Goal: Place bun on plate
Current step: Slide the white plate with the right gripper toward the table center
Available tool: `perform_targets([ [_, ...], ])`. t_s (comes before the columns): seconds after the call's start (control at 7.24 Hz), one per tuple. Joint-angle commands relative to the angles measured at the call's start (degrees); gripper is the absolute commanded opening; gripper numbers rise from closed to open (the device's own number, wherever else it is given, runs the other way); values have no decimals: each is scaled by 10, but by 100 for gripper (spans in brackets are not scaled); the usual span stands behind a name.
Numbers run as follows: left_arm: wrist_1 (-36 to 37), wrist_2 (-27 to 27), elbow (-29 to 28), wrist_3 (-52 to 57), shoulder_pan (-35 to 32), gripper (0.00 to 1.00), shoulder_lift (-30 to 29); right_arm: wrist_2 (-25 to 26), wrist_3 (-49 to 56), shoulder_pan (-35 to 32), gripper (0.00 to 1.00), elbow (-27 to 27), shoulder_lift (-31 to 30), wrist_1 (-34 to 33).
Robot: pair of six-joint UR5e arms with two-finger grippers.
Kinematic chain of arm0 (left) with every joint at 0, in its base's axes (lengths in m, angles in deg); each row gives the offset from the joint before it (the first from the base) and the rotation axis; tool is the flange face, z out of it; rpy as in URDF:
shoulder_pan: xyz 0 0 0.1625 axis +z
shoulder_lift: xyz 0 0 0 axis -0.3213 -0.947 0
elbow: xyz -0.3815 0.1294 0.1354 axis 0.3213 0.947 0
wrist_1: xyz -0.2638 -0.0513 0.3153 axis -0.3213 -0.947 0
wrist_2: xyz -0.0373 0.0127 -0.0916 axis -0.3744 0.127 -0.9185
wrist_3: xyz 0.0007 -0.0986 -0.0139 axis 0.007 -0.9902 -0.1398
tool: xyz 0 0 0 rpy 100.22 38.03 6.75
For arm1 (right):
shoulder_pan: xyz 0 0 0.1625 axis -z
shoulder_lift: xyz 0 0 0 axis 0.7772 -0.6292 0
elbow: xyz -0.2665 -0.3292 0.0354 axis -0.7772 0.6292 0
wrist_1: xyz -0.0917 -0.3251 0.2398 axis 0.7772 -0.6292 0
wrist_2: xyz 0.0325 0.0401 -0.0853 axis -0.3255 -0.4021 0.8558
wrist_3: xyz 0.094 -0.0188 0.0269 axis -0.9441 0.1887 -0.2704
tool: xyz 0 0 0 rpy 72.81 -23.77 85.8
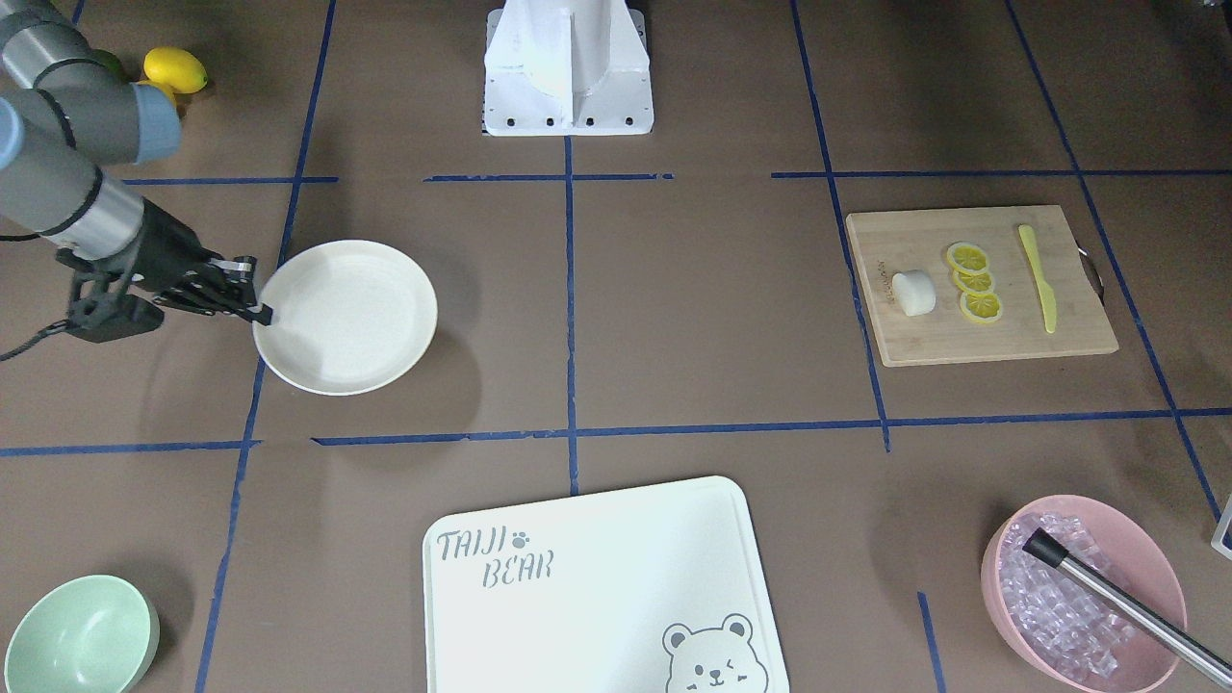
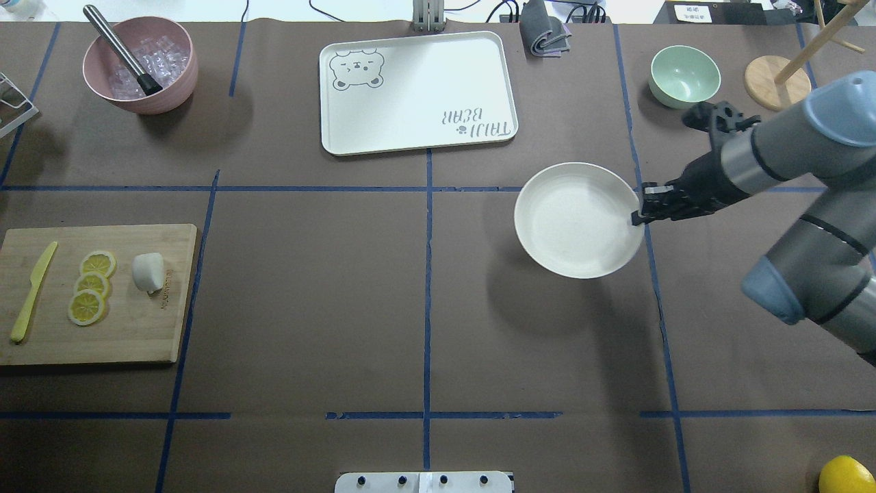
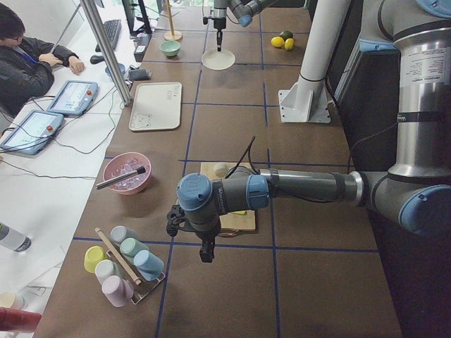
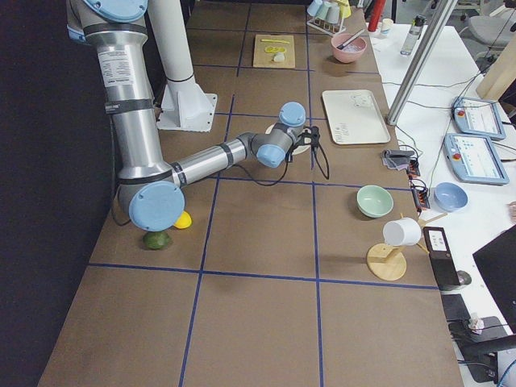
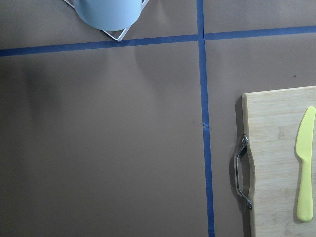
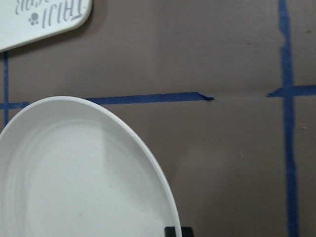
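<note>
The bun [image 1: 914, 293] [image 2: 148, 272] is a small white lump lying on a wooden cutting board [image 1: 982, 342] beside three lemon slices [image 2: 89, 287] and a yellow knife [image 5: 306, 168]. The cream plate [image 1: 346, 318] [image 2: 575, 219] [image 6: 74, 173] is far across the table from it and holds nothing. My right gripper [image 1: 258, 310] [image 2: 638, 216] is shut on the plate's rim at the side away from the bun. My left gripper [image 3: 206, 255] hangs off the board's outer end, seen only from the side, so I cannot tell its state.
A bear-printed white board [image 2: 417, 92] lies at the far middle. A pink bowl [image 2: 171, 82] of ice holds a metal rod. A green bowl [image 2: 684, 75] and a wooden stand [image 2: 777, 82] are beyond the plate. A lemon [image 2: 845, 474] sits near the robot. Cups fill a rack [image 3: 123, 264].
</note>
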Motion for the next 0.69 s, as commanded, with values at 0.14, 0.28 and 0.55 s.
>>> perform_targets([
  [0.14, -3, -54, 4, 0, 0, 100, 0, 131, -68, 103, 3, 0, 122, -112],
  [0.28, -3, -68, 5, 0, 0, 100, 0, 164, -103, 133, 4, -2, 140, -113],
  [0.55, -3, -70, 6, 0, 0, 100, 3, 251, -183, 212, 8, 1, 173, -114],
])
